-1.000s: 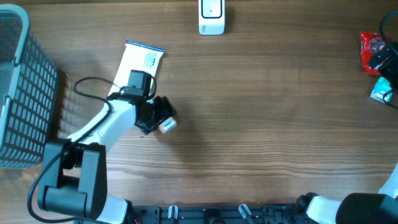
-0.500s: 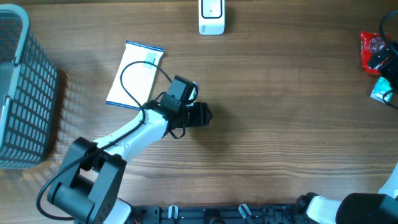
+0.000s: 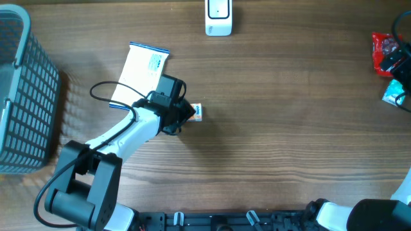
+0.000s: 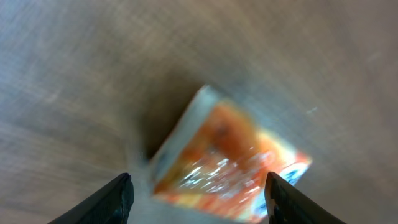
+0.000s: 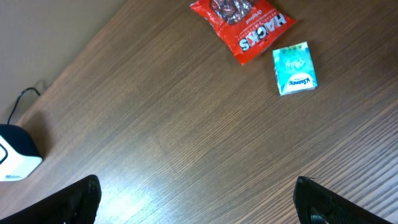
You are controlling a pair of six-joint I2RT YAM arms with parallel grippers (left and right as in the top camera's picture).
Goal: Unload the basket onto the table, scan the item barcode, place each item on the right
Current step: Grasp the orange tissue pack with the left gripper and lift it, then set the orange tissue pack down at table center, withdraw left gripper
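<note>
A small orange packet (image 3: pixel 197 112) with a blue and white end lies on the wooden table just right of my left gripper (image 3: pixel 183 115). In the left wrist view the packet (image 4: pixel 230 158) is blurred and sits on the wood between and beyond the two dark fingertips (image 4: pixel 121 198). My left gripper (image 4: pixel 202 198) is open, with a gap between the left finger and the packet. The white barcode scanner (image 3: pixel 218 17) stands at the table's far edge. My right gripper (image 5: pixel 198 196) is open over bare wood.
A white pouch (image 3: pixel 142 67) lies behind the left arm. A grey wire basket (image 3: pixel 26 96) stands at the left edge. A red snack bag (image 5: pixel 242 25) and a teal packet (image 5: pixel 295 67) lie at the far right. The scanner (image 5: pixel 15 155) shows at the right wrist view's left edge.
The left gripper swung right, then came back left. The small packet, at its tip a second ago, now lies on the table beside the fingers.
</note>
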